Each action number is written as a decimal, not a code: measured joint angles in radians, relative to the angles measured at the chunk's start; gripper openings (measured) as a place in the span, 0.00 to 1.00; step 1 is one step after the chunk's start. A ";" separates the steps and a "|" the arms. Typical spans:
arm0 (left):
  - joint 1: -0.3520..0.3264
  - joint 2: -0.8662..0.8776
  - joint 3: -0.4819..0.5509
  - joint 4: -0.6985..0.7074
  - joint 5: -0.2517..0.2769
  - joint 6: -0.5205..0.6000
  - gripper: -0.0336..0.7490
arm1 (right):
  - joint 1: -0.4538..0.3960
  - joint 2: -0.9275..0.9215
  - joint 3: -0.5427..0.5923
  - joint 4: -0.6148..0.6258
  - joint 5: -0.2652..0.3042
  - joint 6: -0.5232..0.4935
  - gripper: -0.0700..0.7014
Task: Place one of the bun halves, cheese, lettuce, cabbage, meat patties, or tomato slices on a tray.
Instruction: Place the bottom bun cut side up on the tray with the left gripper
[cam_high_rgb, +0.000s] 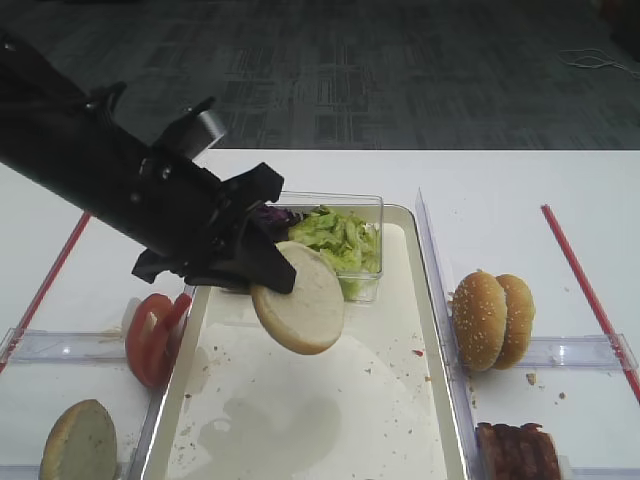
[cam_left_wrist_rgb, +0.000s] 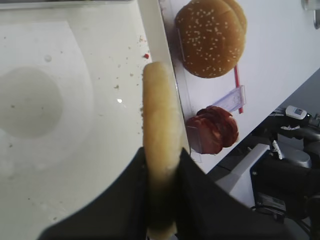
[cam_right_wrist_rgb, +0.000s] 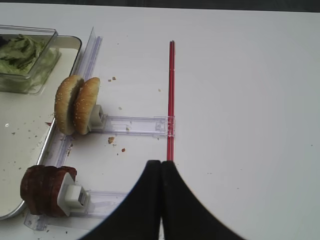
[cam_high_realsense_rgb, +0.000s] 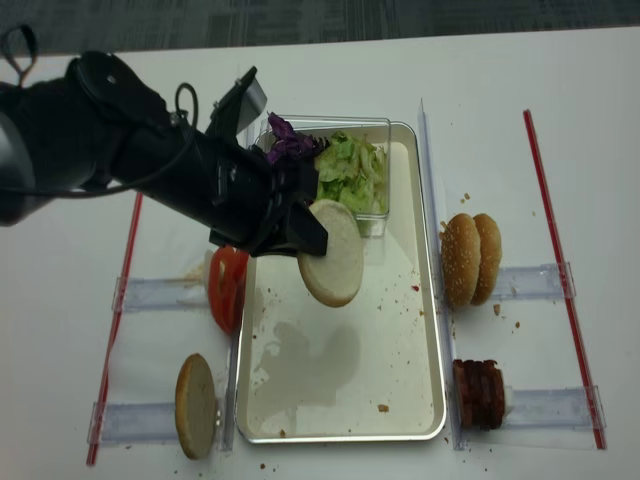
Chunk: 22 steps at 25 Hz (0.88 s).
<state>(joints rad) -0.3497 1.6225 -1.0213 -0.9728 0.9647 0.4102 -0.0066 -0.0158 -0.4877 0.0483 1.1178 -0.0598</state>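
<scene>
A second pale bun half (cam_high_rgb: 78, 441) is seen standing nearest, left of the tray (cam_high_rgb: 400, 420). Above the tray, a pale bun half (cam_high_rgb: 300, 298) is held clamped in the left gripper (cam_high_rgb: 262, 268), clear of the surface. Beyond it, the lettuce (cam_high_rgb: 338, 240) is kept in a clear box; the right gripper (cam_right_wrist_rgb: 160, 167) is partly open over the table.

A bun half (cam_high_rgb: 300, 298) hangs above the tray (cam_high_rgb: 400, 420), whose far end holds a box (cam_high_rgb: 368, 210) of lettuce (cam_high_rgb: 338, 238) (cabbage (cam_high_realsense_rgb: 290, 140) leftward). Tomato slices (cam_high_rgb: 150, 338) stand left, sesame buns (cam_high_rgb: 492, 320) right.
</scene>
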 joint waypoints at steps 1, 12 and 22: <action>0.000 0.017 0.000 0.000 -0.002 0.008 0.18 | 0.000 0.000 0.000 0.000 0.000 0.000 0.50; 0.000 0.132 0.000 -0.001 -0.012 0.025 0.18 | 0.000 0.000 0.000 0.000 0.000 0.000 0.50; -0.026 0.178 0.000 -0.003 -0.013 0.045 0.18 | 0.000 0.000 0.000 0.000 0.000 0.000 0.50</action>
<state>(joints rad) -0.3758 1.8007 -1.0213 -0.9757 0.9517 0.4554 -0.0066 -0.0158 -0.4877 0.0483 1.1178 -0.0598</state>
